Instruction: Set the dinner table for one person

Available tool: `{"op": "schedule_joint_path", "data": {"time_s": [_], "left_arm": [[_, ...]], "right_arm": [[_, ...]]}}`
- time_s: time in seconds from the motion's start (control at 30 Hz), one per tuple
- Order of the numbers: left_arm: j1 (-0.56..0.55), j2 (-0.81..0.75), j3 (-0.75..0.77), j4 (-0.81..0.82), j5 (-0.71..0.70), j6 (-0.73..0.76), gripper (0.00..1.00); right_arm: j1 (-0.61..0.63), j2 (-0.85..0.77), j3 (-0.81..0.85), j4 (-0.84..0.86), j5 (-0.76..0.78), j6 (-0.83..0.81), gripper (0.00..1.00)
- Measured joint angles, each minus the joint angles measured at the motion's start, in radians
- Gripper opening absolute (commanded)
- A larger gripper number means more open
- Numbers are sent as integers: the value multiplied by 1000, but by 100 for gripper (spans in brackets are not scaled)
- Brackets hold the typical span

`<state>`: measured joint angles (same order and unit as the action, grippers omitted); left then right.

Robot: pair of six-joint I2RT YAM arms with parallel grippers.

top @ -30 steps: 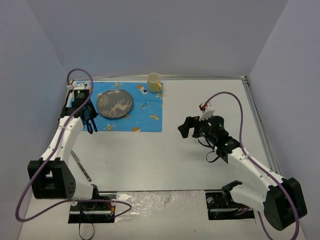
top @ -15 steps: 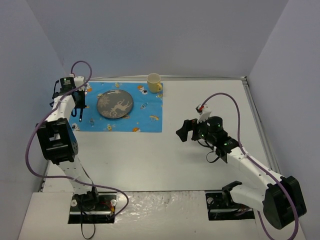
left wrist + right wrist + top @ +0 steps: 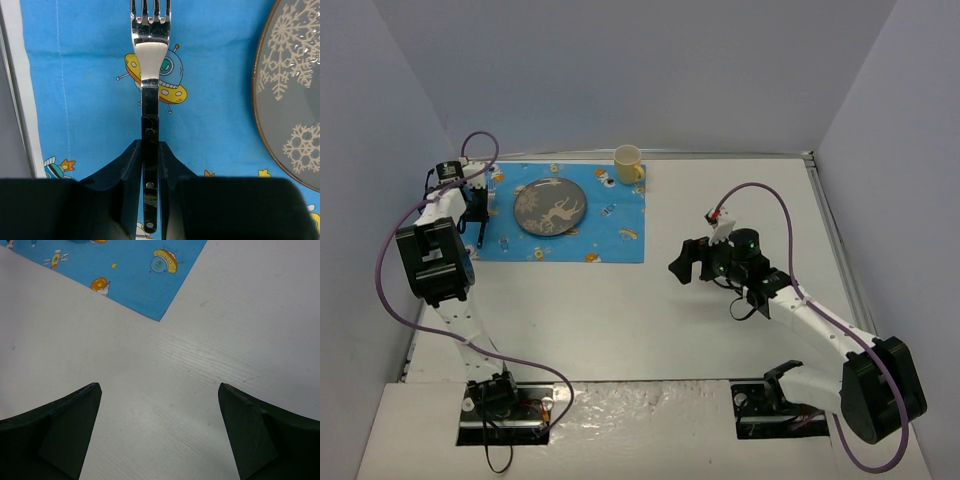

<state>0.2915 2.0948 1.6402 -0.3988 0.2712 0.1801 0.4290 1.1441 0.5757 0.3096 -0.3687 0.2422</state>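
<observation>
My left gripper is shut on the black handle of a fork. The silver tines point away from the wrist, low over the left part of the blue cartoon-print mat. The grey snowflake plate lies just right of the fork. From above, the left gripper is at the mat's left edge, beside the plate. My right gripper is open and holds nothing. It hovers over the bare white dinner table, near the mat's corner. In the top view the right gripper is right of the mat.
A yellow cup stands at the mat's far right corner. Grey walls close in the table on the left, back and right. The table's left edge strip runs close beside the fork.
The left arm has swung down and left, carrying the fork from beside the plate toward the mat's left edge. The right gripper has drifted slightly left, still open.
</observation>
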Motion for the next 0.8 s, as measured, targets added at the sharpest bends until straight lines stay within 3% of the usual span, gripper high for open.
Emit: {"op": "schedule_joint_path", "data": {"time_s": [0.4,0.8], "left_arm": [[4,48,0,25,13,2,0],[4,77,19,34,3,26,65]], "right_arm": [[0,17,8,0,0,-7,100],[0,15,8,-1,0,-9,100]]}}
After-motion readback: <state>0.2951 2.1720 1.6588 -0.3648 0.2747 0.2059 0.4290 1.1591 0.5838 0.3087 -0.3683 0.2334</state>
